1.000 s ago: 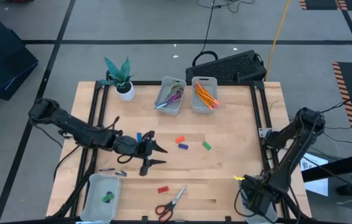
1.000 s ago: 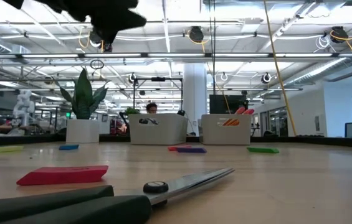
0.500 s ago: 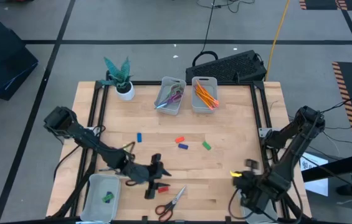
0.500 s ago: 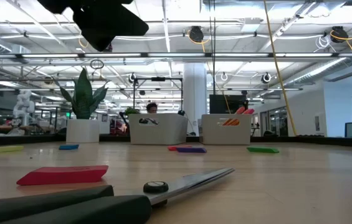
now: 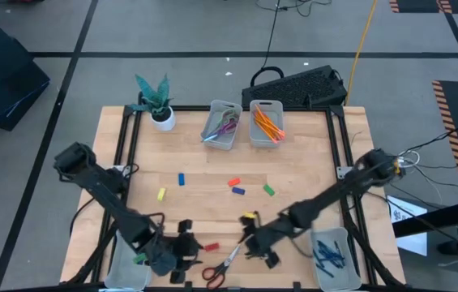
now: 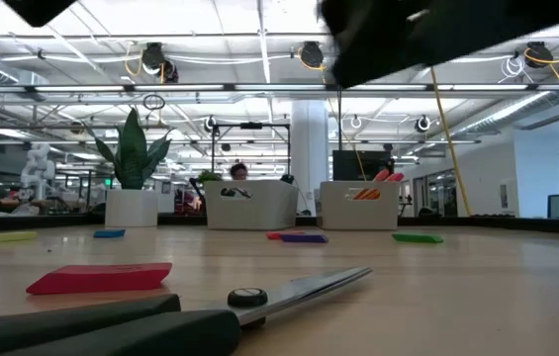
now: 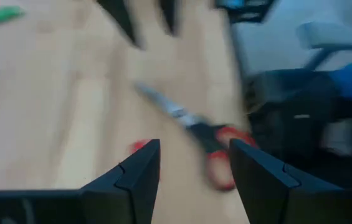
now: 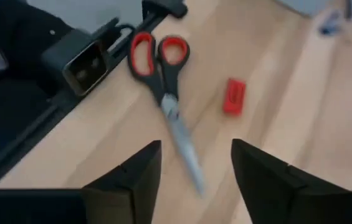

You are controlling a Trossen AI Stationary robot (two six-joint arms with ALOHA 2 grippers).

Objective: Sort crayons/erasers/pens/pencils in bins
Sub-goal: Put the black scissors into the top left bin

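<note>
Both arms reach low over the table's near edge. The left gripper (image 5: 181, 255) and the right gripper (image 5: 254, 250) face each other with jaws spread and empty — the red-handled scissors (image 5: 222, 265) and a red eraser (image 8: 233, 96) lie between them. The table (image 5: 310, 170) is pale wood. Beyond the jaws, more erasers (image 5: 237, 187) lie loose; pencils (image 5: 266, 123) fill a far bin (image 5: 266, 107), and pens (image 5: 328, 253) fill the bin (image 5: 323, 275) behind the right jaws.
</note>
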